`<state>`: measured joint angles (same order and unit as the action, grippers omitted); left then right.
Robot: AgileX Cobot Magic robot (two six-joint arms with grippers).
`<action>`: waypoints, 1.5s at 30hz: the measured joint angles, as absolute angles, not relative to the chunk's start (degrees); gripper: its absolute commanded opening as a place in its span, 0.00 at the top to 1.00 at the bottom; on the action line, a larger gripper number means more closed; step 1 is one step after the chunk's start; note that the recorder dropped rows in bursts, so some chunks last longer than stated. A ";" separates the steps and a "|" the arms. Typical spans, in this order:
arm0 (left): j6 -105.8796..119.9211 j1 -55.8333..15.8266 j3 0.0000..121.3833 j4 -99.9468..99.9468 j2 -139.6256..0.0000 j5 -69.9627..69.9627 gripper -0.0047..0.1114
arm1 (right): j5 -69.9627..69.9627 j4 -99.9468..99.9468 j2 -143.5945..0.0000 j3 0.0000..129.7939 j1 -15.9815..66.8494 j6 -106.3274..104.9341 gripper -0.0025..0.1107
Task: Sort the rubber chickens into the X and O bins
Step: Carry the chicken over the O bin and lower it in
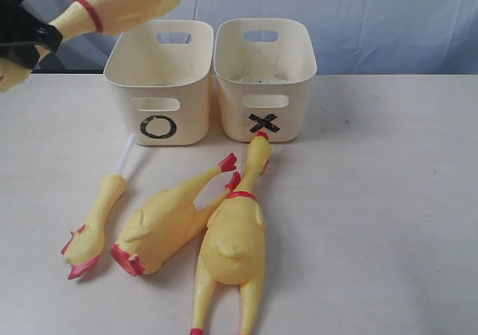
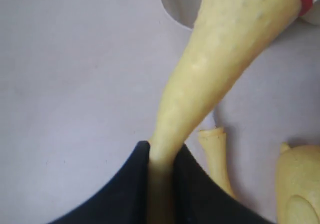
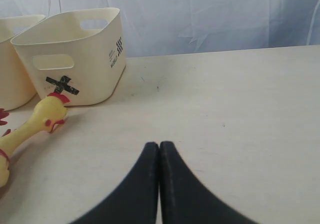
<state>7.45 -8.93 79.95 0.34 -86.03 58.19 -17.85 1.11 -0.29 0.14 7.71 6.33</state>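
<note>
My left gripper [image 1: 33, 36] is shut on the neck of a rubber chicken [image 1: 123, 3], held in the air at the upper left, just left of the O bin [image 1: 160, 81]. The left wrist view shows that neck [image 2: 210, 84] squeezed between the black fingers [image 2: 125, 184]. The X bin [image 1: 265, 77] stands right of the O bin. Three chickens lie on the table in front of the bins: a thin one [image 1: 97, 223] with a white tube, a fat one [image 1: 168, 223], and a long one [image 1: 235, 238] whose head touches the X bin. My right gripper [image 3: 159, 149] is shut and empty, well above the table.
Both bins look empty from the exterior view. A blue-white cloth [image 1: 388, 14] hangs behind the table. The right half of the table [image 1: 388, 201] holds nothing.
</note>
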 measured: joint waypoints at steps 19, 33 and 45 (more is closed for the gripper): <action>-5.02 -8.93 95.90 -7.51 -100.17 71.16 0.96 | -17.85 1.11 -0.29 0.14 7.71 6.33 0.98; -7.65 -8.93 99.52 -13.29 -108.31 71.16 0.96 | -17.85 1.11 -0.29 0.14 7.71 6.33 0.98; -5.78 -8.93 99.52 -17.64 -109.41 71.08 0.96 | -17.85 1.11 -0.29 0.14 7.71 6.23 0.98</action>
<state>-5.78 -8.93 99.52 -17.64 -109.41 71.08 -17.85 1.11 -0.29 0.14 7.71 6.23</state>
